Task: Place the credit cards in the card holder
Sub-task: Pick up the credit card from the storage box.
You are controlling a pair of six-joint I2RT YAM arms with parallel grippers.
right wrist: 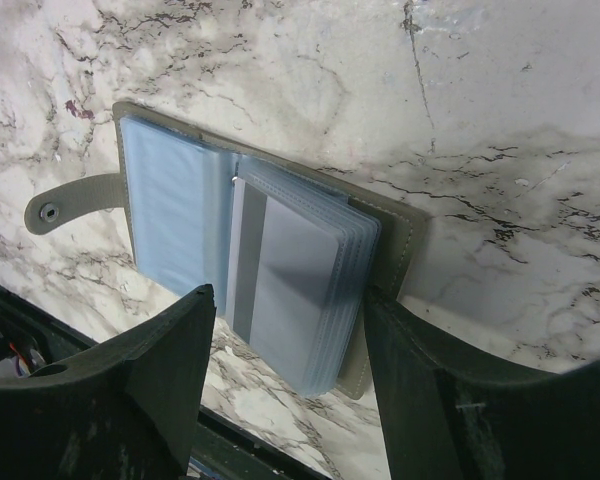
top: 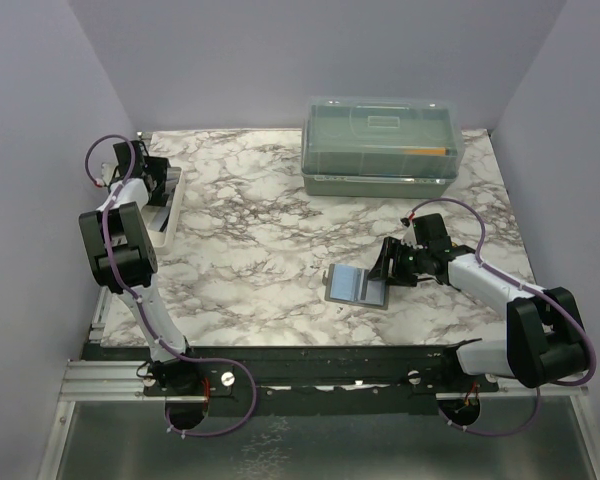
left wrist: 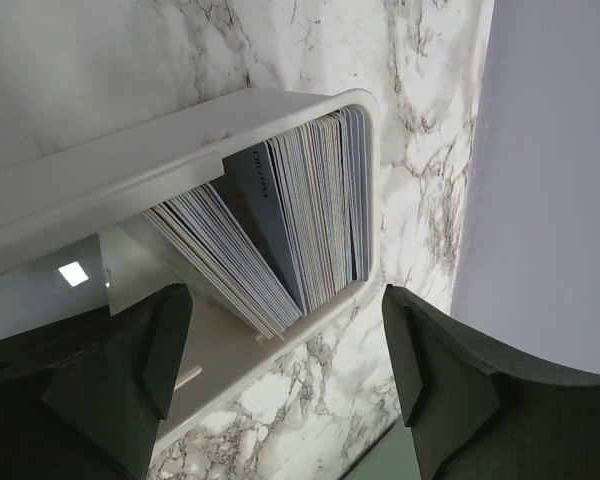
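The card holder [top: 357, 287] lies open on the marble near the front, grey-olive outside with blue-grey sleeves. In the right wrist view the card holder [right wrist: 170, 200] shows a pale silver-grey card [right wrist: 290, 270] through its top sleeve and a snap tab at the left. My right gripper [right wrist: 285, 370] is open, its jaws standing either side of the sleeve stack, and its right finger [right wrist: 430, 390] is at the holder's right edge. My left gripper [left wrist: 285, 370] is open and empty, above a row of credit cards [left wrist: 300, 220] standing on edge in a white tray [left wrist: 210, 130].
The white tray [top: 170, 222] sits at the table's left edge by the wall, with my left gripper [top: 158, 185] over it. A big clear lidded box [top: 380, 145] stands at the back right. My right gripper [top: 385, 262] is just right of the holder.
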